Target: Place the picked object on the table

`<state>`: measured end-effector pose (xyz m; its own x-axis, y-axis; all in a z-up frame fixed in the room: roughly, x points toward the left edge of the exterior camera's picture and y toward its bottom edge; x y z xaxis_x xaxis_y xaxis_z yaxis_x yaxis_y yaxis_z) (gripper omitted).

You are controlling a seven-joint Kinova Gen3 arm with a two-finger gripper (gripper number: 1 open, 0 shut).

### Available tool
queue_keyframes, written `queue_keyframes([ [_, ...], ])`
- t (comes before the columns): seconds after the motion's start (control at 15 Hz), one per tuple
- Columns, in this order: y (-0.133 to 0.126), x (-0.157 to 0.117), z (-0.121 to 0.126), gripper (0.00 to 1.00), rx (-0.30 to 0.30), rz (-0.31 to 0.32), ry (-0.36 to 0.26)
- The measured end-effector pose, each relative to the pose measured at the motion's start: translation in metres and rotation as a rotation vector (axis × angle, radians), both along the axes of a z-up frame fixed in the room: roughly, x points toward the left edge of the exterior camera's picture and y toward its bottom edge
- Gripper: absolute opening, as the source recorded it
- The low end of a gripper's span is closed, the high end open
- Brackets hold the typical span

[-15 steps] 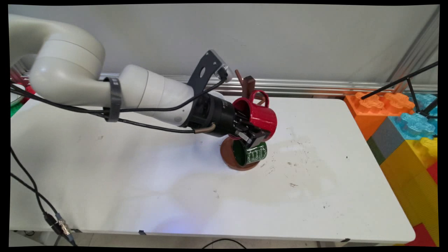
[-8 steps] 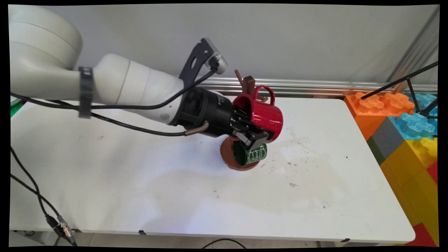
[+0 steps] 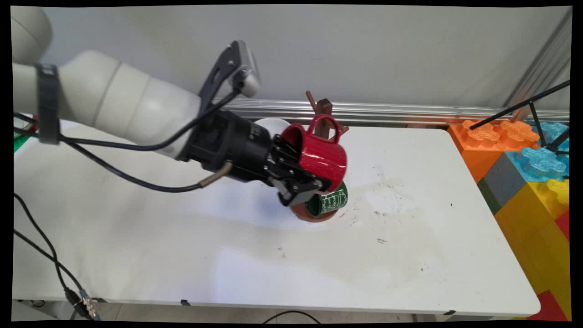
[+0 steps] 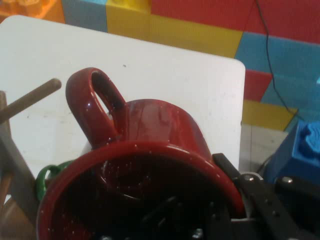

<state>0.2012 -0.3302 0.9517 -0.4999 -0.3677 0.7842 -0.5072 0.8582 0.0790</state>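
Black gripper point(image 3: 306, 182) clamps red mug point(image 3: 319, 157) by rim, one finger inside; mug tipped sideways in air beside brown mug rack point(image 3: 324, 109), above green mug point(image 3: 329, 200). Glazed ceramic: rigid, slippery, breakable; rim grip likely secure.

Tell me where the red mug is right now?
The red mug is up off the table, clamped by its rim in the gripper, just above the green mug and in front of the brown rack.
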Motion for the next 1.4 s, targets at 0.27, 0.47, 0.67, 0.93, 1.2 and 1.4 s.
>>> queue_keyframes([
  [0.27,0.002,0.024,0.014,0.0,-0.003,-0.038,-0.089],
  [0.47,0.002,0.044,0.024,0.0,-0.011,-0.072,-0.185],
  [0.67,-0.003,0.065,0.029,0.0,-0.017,-0.092,-0.302],
  [0.93,-0.018,0.089,0.024,0.0,0.007,-0.086,-0.456],
  [1.2,-0.034,0.103,0.016,0.0,0.024,-0.088,-0.564],
  [1.4,-0.048,0.109,0.007,0.0,0.034,-0.093,-0.637],
])
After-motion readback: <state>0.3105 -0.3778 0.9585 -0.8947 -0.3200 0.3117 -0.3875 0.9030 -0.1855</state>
